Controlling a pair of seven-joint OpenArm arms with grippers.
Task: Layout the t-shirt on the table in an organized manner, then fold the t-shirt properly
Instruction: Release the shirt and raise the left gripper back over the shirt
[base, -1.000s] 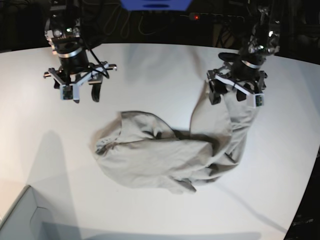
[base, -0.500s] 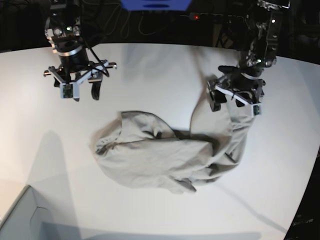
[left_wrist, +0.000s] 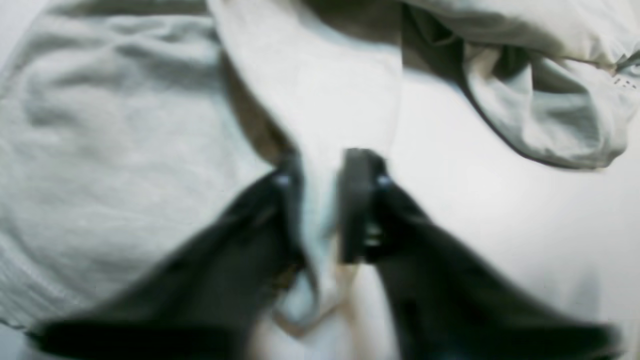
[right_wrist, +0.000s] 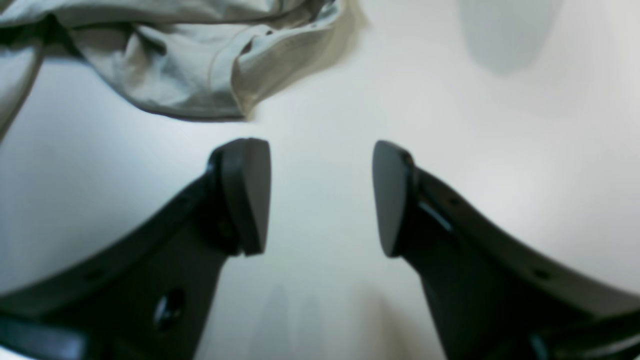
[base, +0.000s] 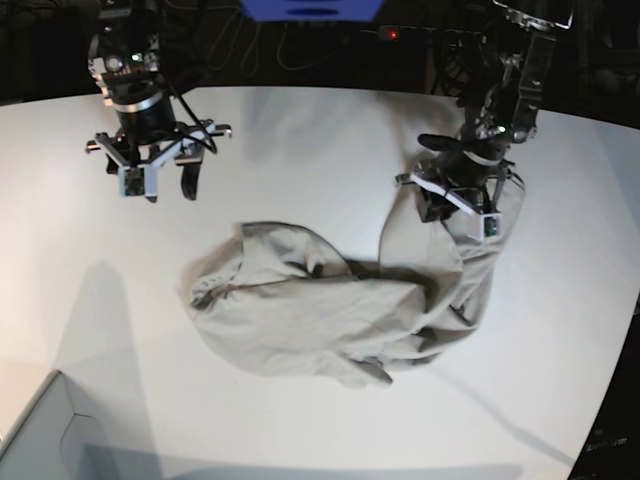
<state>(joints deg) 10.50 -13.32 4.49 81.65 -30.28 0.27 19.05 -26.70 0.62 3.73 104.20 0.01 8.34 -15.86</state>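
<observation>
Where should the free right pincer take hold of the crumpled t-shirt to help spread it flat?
Probably the bunched sleeve end of the t-shirt nearest the open right pincer, approached from above. It lies loose on the table, opposite the edge pinched in the left pincer.

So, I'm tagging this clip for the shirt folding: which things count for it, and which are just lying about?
For the job:
- t-shirt
- table
- left gripper, pinching shirt fabric
- right gripper, open over bare table

Just there:
- pale grey box corner

Pale grey box corner (base: 45, 430) — perhaps cardboard.
</observation>
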